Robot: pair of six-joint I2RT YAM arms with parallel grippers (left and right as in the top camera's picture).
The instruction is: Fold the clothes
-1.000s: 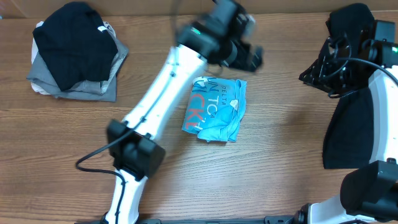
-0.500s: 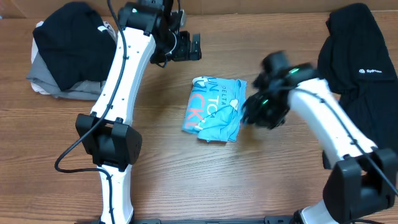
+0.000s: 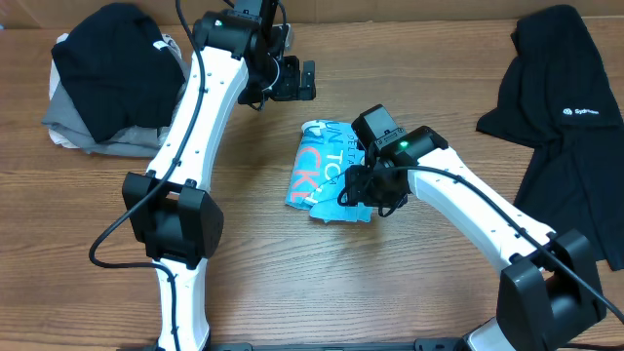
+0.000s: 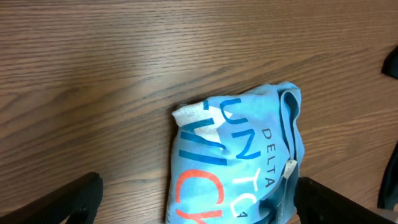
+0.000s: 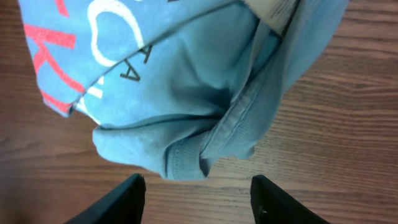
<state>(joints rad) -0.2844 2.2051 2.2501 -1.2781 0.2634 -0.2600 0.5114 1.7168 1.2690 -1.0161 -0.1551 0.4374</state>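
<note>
The light-blue T-shirt lies folded into a small, slightly rumpled packet near the middle of the desk, with its white and red lettering facing up. In the right wrist view the T-shirt fills the upper part of the picture. Its loose lower edge, with a stitched hem bunched into a fold, lies just ahead of the right fingers. Those two dark tips stand spread apart with only bare wood between them, so they are released and grasp nothing. The cloth is close in front of them but not between them. From overhead the right fingers hang over the packet's right-hand lower corner, and whether they touch the fabric there cannot be told.

In the left wrist view the T-shirt lies ahead of and between the left fingers, nearer the right-hand tip than the other. A small white tag shows on the edge at that side. These tips sit far out in the two bottom corners, spread wide and released, clear of the cloth. From overhead the left fingers hover beyond the packet's far edge, apart from it.

Farther out, a large black garment with a small white logo is spread at the right end of the desk. At the far left corner is a heap of clothes, black on top and grey beneath.
</note>
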